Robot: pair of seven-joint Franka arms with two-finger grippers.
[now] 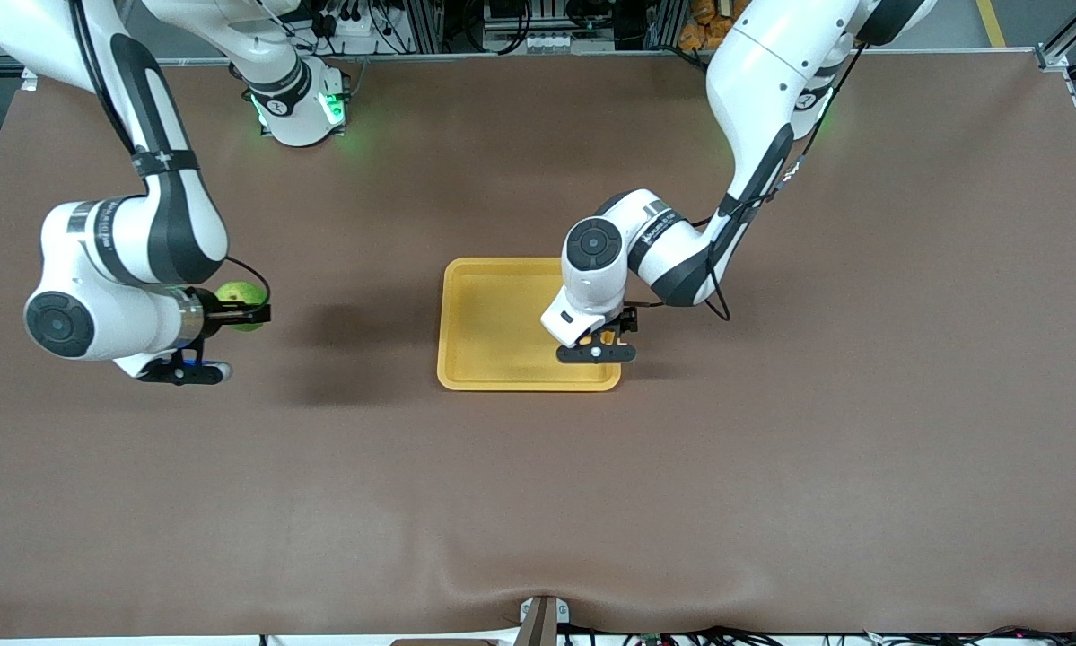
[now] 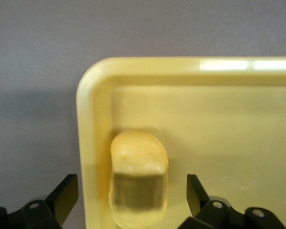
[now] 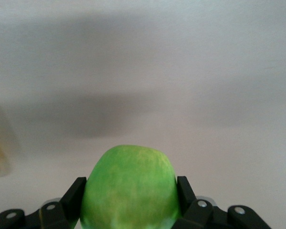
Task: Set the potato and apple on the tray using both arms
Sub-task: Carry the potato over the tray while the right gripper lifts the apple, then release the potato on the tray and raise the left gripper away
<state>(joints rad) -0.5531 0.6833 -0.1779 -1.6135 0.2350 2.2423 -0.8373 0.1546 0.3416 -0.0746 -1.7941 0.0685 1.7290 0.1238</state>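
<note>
The yellow tray (image 1: 493, 314) lies mid-table. The yellow-orange potato (image 2: 138, 164) lies on the tray floor (image 2: 224, 138), close to the rim toward the left arm's end. My left gripper (image 1: 597, 344) hangs low over it, open, one finger (image 2: 64, 195) to each side and clear of it. In the front view only a sliver of the potato (image 1: 584, 341) shows under the hand. My right gripper (image 1: 249, 312) is shut on the green apple (image 1: 238, 296), up over bare table toward the right arm's end. The apple (image 3: 131, 183) fills the gap between its fingers (image 3: 75, 195).
Brown cloth covers the table (image 1: 771, 467) around the tray. The arms' bases and cable clutter stand along the table edge farthest from the front camera. A small bracket (image 1: 542, 619) sits at the nearest edge.
</note>
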